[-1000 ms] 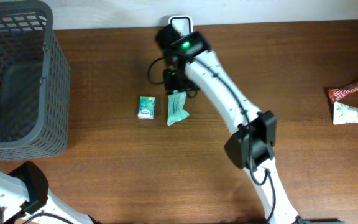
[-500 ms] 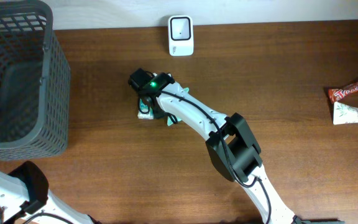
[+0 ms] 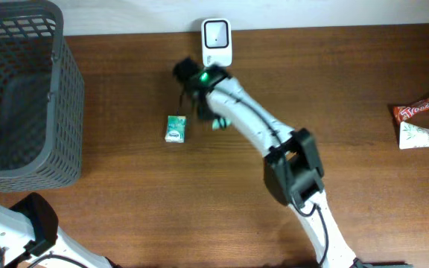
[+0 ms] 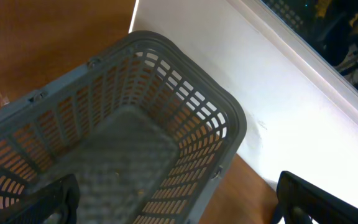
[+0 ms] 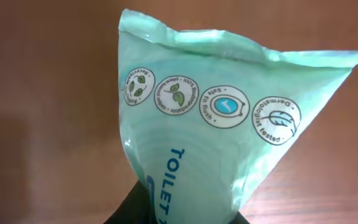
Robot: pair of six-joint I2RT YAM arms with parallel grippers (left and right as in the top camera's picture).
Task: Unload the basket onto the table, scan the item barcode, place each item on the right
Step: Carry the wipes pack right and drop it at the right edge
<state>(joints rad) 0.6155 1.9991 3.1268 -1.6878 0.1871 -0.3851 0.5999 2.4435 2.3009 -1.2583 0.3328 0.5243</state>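
Right gripper is clamped on the bottom of a mint-green pouch. The pouch stands up in the wrist view with the wooden table blurred behind it, so it looks to be held off the surface.

Step in hand, as judged: pick-up looks done and the presenting stage is on. Overhead, the right wrist sits just in front of the white barcode scanner at the back edge of the table. Only a sliver of the pouch shows beside the arm.

Next move calls for turning the barcode face toward the scanner window and holding it steady there. The visible face carries a row of round icons and the word TOILET, but no barcode. The code may be on the far side or lower down; cannot tell.

Left gripper: fingers spread wide, holding nothing, parked over the grey mesh basket.

What each view adds:
- Overhead gives the layout. A small green packet lies flat on the table left of the arm. A red snack wrapper and a white-and-green packet lie close together at the right edge. The grip itself is hidden under the wrist.
- Right wrist shows the pouch's print and the hold, but not the scanner.
- Left wrist shows only the basket and a white wall.
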